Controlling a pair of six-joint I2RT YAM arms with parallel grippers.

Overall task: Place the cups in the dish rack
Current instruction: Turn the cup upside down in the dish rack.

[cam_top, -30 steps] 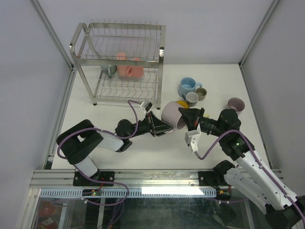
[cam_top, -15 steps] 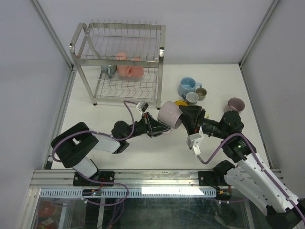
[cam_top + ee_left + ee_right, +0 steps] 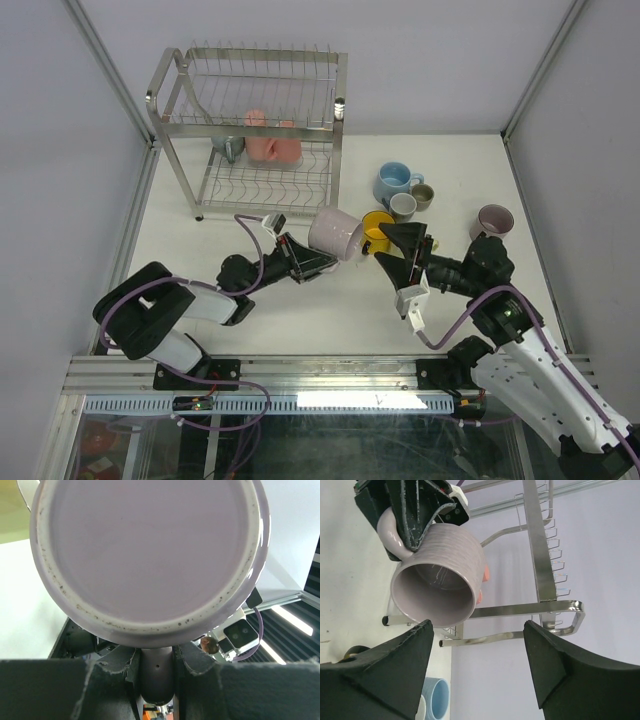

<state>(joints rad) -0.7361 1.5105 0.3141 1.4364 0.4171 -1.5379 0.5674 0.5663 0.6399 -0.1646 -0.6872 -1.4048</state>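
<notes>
A lilac cup (image 3: 335, 232) hangs in the air, tilted on its side, with my left gripper (image 3: 308, 262) shut on its handle (image 3: 156, 680). In the left wrist view the cup's base (image 3: 147, 550) fills the frame above my left gripper (image 3: 156, 661). My right gripper (image 3: 387, 250) stands open just right of the cup, not touching it; in its own view the cup's mouth (image 3: 437, 587) faces my right gripper (image 3: 477, 627). The chrome dish rack (image 3: 170, 120) stands at the far left, with pink cups (image 3: 272, 148) and a grey cup (image 3: 230, 148) on its lower shelf.
On the table right of the rack lie a yellow cup (image 3: 377, 222), a light blue cup (image 3: 395, 183), a grey cup (image 3: 403, 206), an olive cup (image 3: 423, 196) and a mauve cup (image 3: 494, 218). The rack's frame (image 3: 542, 555) rises behind the lilac cup.
My right gripper opened and let go of the lilac cup. My left gripper carried the cup leftward toward the rack, uncovering the yellow cup.
</notes>
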